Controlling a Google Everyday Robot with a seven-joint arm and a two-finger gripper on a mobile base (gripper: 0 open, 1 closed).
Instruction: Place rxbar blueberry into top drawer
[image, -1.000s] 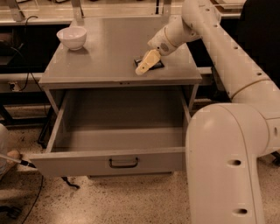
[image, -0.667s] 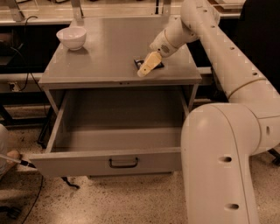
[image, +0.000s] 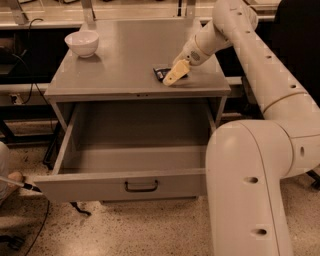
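The rxbar blueberry (image: 163, 73) is a small dark wrapper lying flat on the cabinet top (image: 125, 65), near its right front part. My gripper (image: 172, 76) reaches down from the upper right, and its pale yellow fingers (image: 175, 73) lie over the bar's right end and hide most of it. The top drawer (image: 135, 155) stands pulled wide open below the cabinet top, with nothing in it. Its front panel carries a dark curved handle (image: 141, 187).
A white bowl (image: 82, 43) stands at the cabinet top's back left corner. My white arm and base (image: 250, 190) fill the right side, next to the drawer. Dark shelving and cables lie behind and to the left. A person's hand with a thin tool (image: 17, 181) shows at the left edge.
The gripper has moved slightly along the cabinet top at the bar. The bar, bowl and drawer have stayed in place.
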